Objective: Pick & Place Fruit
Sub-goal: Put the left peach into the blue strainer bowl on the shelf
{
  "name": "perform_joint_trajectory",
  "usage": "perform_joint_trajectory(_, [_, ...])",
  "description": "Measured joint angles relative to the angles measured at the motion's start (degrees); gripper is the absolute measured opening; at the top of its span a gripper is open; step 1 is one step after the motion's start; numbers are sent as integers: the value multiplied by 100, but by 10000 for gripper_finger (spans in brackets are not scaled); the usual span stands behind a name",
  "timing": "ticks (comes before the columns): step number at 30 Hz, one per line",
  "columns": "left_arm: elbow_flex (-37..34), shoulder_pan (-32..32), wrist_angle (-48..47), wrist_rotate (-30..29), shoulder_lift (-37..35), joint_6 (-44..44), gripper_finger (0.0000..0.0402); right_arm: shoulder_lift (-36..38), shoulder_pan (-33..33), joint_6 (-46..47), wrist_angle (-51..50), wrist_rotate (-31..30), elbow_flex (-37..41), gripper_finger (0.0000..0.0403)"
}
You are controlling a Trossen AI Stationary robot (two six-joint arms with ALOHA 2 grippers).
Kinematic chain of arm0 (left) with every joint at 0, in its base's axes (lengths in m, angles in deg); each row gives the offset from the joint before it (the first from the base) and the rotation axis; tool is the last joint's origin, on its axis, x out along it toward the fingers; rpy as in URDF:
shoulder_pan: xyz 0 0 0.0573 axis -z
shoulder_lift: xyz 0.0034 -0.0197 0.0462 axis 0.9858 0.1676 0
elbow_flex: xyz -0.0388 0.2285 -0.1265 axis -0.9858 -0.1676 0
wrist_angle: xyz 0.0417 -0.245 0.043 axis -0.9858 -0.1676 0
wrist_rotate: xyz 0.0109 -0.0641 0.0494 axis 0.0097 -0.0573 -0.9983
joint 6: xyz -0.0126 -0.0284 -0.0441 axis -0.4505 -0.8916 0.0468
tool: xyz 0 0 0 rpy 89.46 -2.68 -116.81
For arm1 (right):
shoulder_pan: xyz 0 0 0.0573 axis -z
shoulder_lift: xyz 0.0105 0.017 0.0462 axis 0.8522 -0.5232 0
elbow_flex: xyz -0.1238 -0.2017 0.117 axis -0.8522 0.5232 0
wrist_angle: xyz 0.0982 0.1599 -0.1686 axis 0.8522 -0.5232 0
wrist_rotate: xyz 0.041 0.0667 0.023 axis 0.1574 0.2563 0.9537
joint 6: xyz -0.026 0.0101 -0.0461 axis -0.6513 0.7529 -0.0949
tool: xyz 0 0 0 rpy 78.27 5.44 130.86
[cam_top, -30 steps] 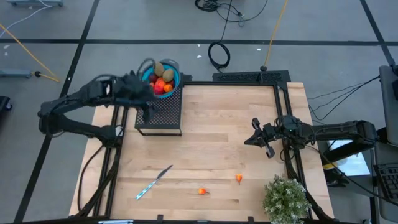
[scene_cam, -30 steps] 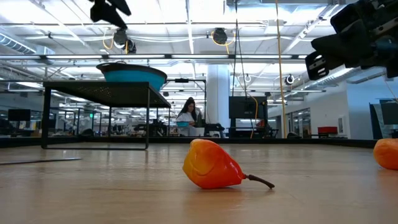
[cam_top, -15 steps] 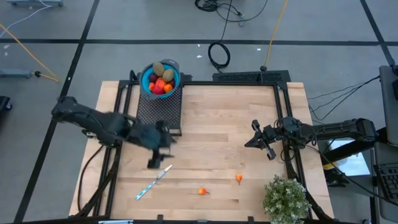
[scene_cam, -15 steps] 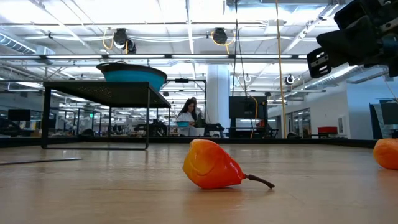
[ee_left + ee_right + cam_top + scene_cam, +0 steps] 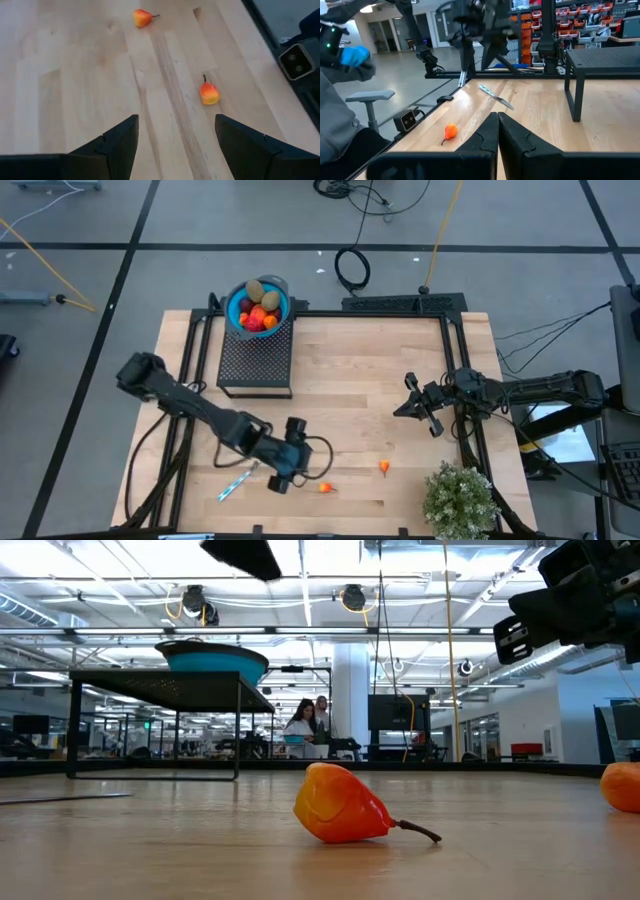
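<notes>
Left edge to right, high view: left gripper (image 5: 287,467) high over the front of the table, fingers spread, nothing between them; knife (image 5: 238,479) lies just beside it on the left. Bowl (image 5: 259,304) sits on a black mesh stand (image 5: 256,362) at the back, already loaded with fruit, dark red, olive and orange pieces. Two pieces left loose on the wood: near pear (image 5: 325,487) just right of the left gripper, second pear (image 5: 385,467) further right, well apart from the first. Left wrist view shows both ahead of the spread fingers (image 5: 111,147), the closer one (image 5: 209,93) with its stem pointing away. Plant (image 5: 460,498) at the front right corner. Right gripper (image 5: 418,402) parked near the right edge, clenched, holding nothing. Handling, as a guess: small hollow toy, light, stiff, glossy skin, likely to skid or roll on bare wood if nudged. Best taken across the fat belly, jaws straddling it from above, stem left clear; the taper toward the stem would squeeze out.
</notes>
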Motion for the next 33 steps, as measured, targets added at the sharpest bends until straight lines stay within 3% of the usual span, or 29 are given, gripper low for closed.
perform_joint_trajectory(12, [0, -11, 931, 86, 986, -9, 262, -2, 0, -1, 1, 0, 0, 0])
perform_joint_trajectory(33, [0, 20, 2051, 364, 1893, -478, 262, -36, 0, -4, -60, 15, 0, 0])
